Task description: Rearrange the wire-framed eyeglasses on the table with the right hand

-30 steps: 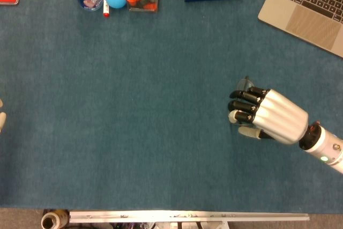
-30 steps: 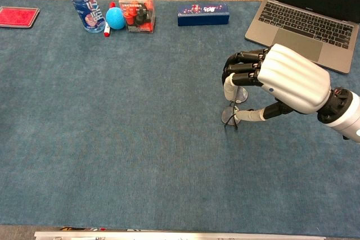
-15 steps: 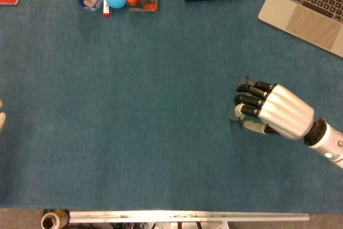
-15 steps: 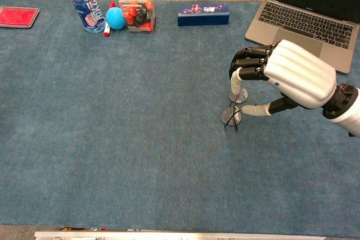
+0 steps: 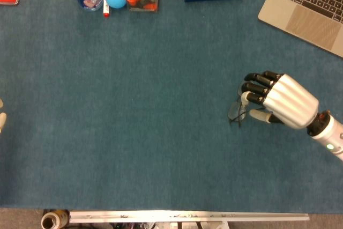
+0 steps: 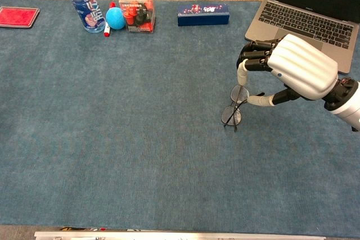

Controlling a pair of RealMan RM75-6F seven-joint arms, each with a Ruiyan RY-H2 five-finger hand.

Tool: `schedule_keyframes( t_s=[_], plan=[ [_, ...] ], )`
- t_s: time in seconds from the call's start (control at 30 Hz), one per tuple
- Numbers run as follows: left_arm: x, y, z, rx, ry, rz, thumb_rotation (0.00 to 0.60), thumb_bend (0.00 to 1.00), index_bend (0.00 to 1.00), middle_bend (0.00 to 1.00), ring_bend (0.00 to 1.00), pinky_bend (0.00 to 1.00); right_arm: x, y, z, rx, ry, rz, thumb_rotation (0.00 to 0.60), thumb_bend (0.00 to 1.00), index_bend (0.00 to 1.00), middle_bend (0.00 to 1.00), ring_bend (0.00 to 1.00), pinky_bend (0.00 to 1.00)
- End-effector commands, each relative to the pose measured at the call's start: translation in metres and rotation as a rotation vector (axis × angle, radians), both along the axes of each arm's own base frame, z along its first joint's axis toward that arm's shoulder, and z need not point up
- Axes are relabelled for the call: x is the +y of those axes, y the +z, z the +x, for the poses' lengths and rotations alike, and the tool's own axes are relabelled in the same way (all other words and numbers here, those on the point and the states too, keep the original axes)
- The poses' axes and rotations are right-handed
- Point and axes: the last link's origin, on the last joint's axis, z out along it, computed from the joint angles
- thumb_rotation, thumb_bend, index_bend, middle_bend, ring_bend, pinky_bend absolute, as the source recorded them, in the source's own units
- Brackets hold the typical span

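The wire-framed eyeglasses lie on the blue table cloth, right of centre, with both round lenses showing in the chest view. My right hand hovers just right of them, silver back up, dark fingers curled downward over the far lens. In the chest view the right hand has its thumb stretched toward the frame's side arm, with a gap between thumb and fingers; no grip on the frame shows. A pale sliver of my left hand sits at the left edge of the head view.
An open laptop stands behind the right hand. Along the far edge are a blue box, a clear box of red items, a blue ball, a water bottle and a red pad.
My right hand has drawn back to the right and slightly up, uncovering more of the eyeglasses. The eyeglasses have stayed almost in place.
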Motion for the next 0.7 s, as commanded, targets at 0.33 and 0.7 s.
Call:
schedule_keyframes(
  t_s=[0.33, 0.7],
  plan=[
    [0.000, 0.001, 0.000, -0.003, -0.001, 0.000, 0.600, 0.28, 0.51, 0.49, 0.31, 0.46, -0.011, -0.015, -0.010, 0.013, -0.055, 0.005, 0.600, 0.09, 0.55, 0.52, 0.34, 0.56],
    [0.000, 0.001, 0.000, -0.007, -0.001, 0.000, 0.600, 0.28, 0.51, 0.49, 0.31, 0.46, -0.008, -0.022, -0.009, -0.028, -0.077, 0.073, 0.600, 0.09, 0.55, 0.52, 0.34, 0.56]
  ],
)
